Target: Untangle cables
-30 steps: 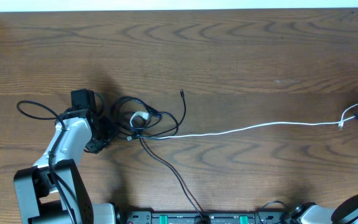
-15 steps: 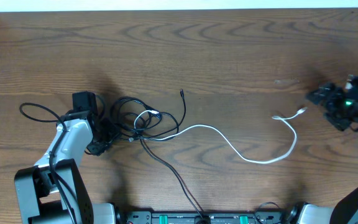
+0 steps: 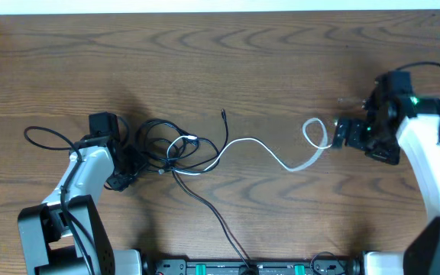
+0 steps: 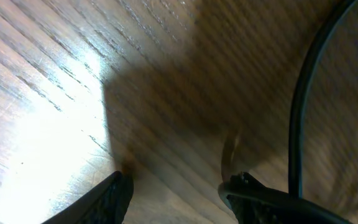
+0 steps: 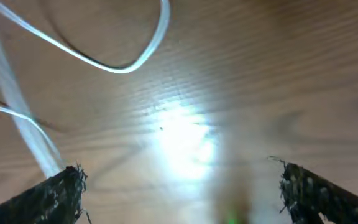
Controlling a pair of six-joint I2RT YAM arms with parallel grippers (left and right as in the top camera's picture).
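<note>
**RIGHT GRIPPER HAS LET GO: WHITE CABLE SLACK, STILL CAUGHT IN THE KNOT**

**Change.** One second ago the right gripper (image 3: 341,136) was clenched on the outer plug end of the white cable (image 3: 260,147) at the far 3 o'clock edge of the table (image 3: 281,61), and the cord ran taut. Its jaws now stand wide apart. The right wrist view shows nothing between the fingertips, and the cord lies to one side of them. The arm has come back inward to about 3 o'clock of table centre.

**White cable.** No longer under tension, it has recoiled into a loose S-curve. A small loop lies just beside the right gripper. The inner end still rests inside the tangle at 9 o'clock.

**Black cables.** The black cables (image 3: 161,145) remain bunched at 9 o'clock. One strand runs to 6 o'clock, and a free end points to 12.

**Left gripper.** The left gripper (image 3: 128,160) sits against the 9 o'clock side of the tangle, unmoved. Its fingers are partly spread. A black strand runs along one finger, but whether it is pinched cannot be told.

**Meaning for the task.** The pull appears not to have drawn the white cable free. Separation is judged incomplete, and a fresh grasp nearer the knot is likely needed.
</note>
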